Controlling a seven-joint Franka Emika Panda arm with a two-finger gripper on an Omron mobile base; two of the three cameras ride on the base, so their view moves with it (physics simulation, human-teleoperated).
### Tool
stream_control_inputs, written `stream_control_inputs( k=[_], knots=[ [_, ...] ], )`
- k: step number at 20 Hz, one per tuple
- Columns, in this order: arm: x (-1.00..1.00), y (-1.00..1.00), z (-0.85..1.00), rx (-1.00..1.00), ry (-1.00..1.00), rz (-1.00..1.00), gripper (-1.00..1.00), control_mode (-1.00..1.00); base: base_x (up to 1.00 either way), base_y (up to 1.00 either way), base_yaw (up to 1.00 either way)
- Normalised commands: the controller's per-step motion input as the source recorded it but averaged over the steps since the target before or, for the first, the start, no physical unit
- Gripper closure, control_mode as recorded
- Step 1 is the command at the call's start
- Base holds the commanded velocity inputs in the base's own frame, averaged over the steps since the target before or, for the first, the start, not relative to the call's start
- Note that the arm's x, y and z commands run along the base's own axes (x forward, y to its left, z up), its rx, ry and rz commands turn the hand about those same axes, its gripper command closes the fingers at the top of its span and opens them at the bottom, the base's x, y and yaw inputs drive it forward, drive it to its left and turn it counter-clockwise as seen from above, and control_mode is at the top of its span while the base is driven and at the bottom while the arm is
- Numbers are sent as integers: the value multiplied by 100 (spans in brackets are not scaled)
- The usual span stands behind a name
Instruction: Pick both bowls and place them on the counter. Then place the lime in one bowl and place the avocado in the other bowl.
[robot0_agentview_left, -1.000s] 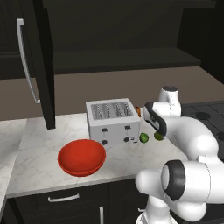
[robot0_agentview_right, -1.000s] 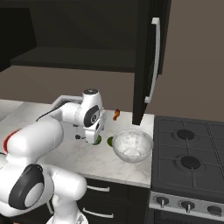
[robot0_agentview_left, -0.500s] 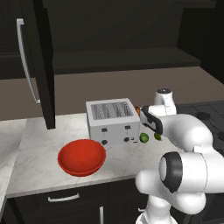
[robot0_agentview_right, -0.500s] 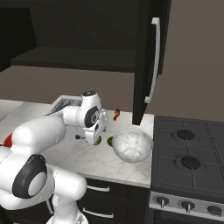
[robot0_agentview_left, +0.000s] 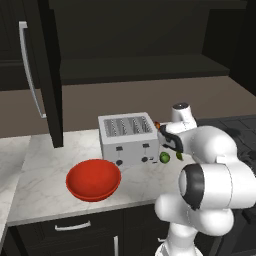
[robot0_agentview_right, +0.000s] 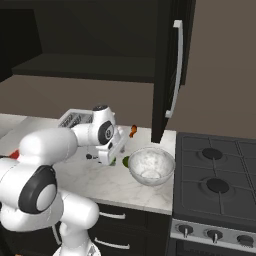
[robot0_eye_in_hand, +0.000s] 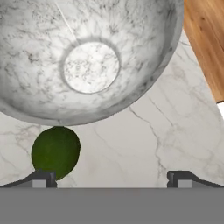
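Note:
The red bowl (robot0_agentview_left: 93, 180) sits on the white marble counter (robot0_agentview_left: 40, 165), left of the toaster. On the counter's right part stands the white marbled bowl (robot0_agentview_right: 151, 165), also seen from above (robot0_eye_in_hand: 87, 57) in the hand view. A bright green lime (robot0_agentview_left: 164, 158) and a darker avocado (robot0_agentview_left: 179, 156) lie between toaster and marbled bowl. My gripper (robot0_agentview_left: 167, 145) hangs low over them, open and holding nothing. In the hand view the avocado (robot0_eye_in_hand: 55, 151) lies just by the bowl's rim, next to one fingertip (robot0_eye_in_hand: 41, 179) of the gripper (robot0_eye_in_hand: 111, 179).
A silver toaster (robot0_agentview_left: 127, 139) stands close to the left of the hand. A small orange item (robot0_agentview_right: 132, 131) lies behind by the wall. An open dark cabinet door (robot0_agentview_right: 172, 70) hangs above the counter. The stove (robot0_agentview_right: 215, 170) adjoins on the right. Wooden floor (robot0_eye_in_hand: 205, 39) shows past the counter edge.
The arm's elbow has risen and moved a little away from the base cameras. The hand has shifted slightly toward the toaster above the fruit. The jaws stay open.

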Motion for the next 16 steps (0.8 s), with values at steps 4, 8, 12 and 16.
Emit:
stream_control_inputs(
  k=[4,8,12,16],
  knots=[
    [5,-13,-12,-8,6,-5,-100,-100,0,0,0],
    [11,-10,-16,-5,4,-3,-100,-100,0,0,0],
    [16,-7,-12,-2,1,0,-100,-100,0,0,0],
    [16,-6,-11,0,0,0,-100,-100,0,0,0]
  ],
)
